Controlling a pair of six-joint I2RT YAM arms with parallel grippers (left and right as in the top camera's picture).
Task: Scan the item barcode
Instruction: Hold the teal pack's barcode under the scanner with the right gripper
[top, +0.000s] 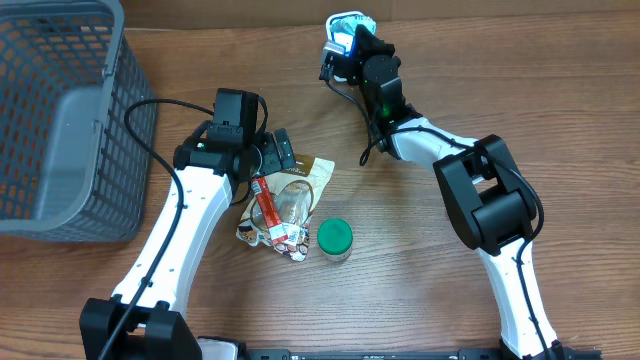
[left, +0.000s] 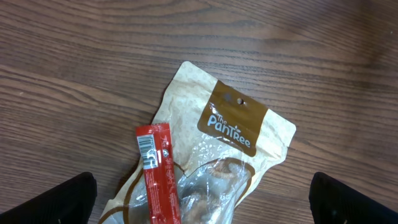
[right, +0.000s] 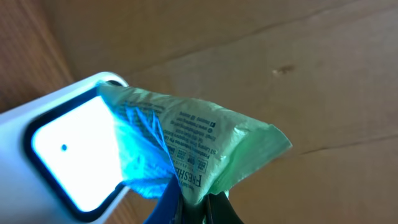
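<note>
My right gripper is shut on the lower edge of a pale green printed packet. The packet's printed face is held against the glowing window of a white scanner. From overhead this happens at the table's far middle, where the right gripper holds the packet. My left gripper is open, its black fingertips spread wide above a brown Pantree pouch and a red stick packet. The left gripper holds nothing.
A green-lidded jar stands just right of the pouch pile. A grey mesh basket fills the far left of the wooden table.
</note>
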